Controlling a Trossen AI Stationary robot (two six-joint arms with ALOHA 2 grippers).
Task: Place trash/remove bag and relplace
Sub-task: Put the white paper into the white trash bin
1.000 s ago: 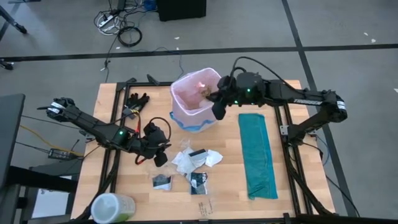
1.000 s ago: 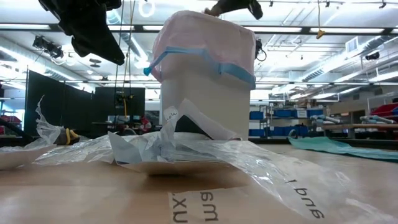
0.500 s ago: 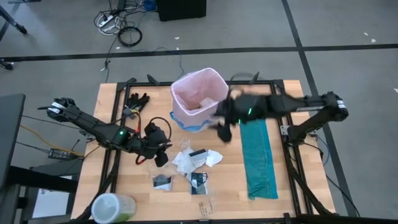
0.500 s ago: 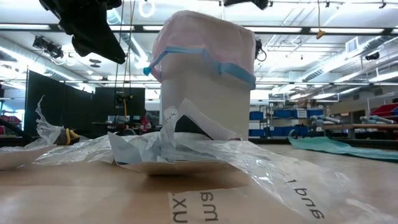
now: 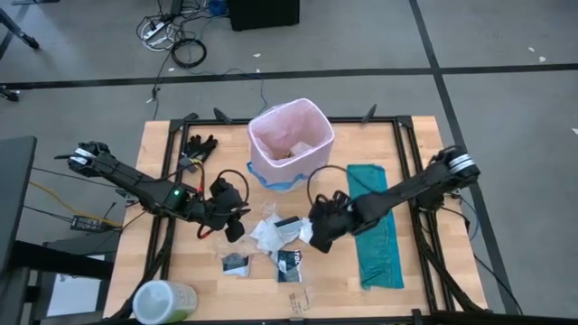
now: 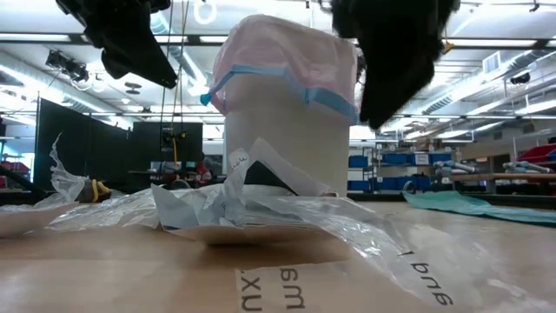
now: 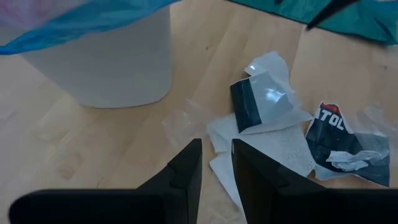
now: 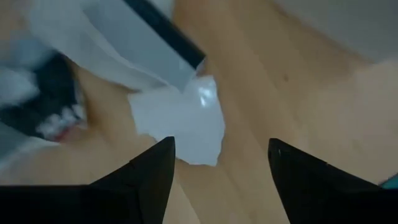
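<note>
Wooden table [image 5: 190,271]: light top, set on a grey floor. Teal-green cloth [image 5: 375,230]: laid flat lengthwise along the table's right side. Black glove [image 5: 199,144]: placed near the far left corner. Pale green lidded container [image 5: 164,301]: found at the near left corner. Cables [image 5: 176,41]: left coiled on the floor beyond the table.

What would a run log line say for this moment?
right tool: open, over trash | left tool: empty, beside trash | bag: in bin
</note>
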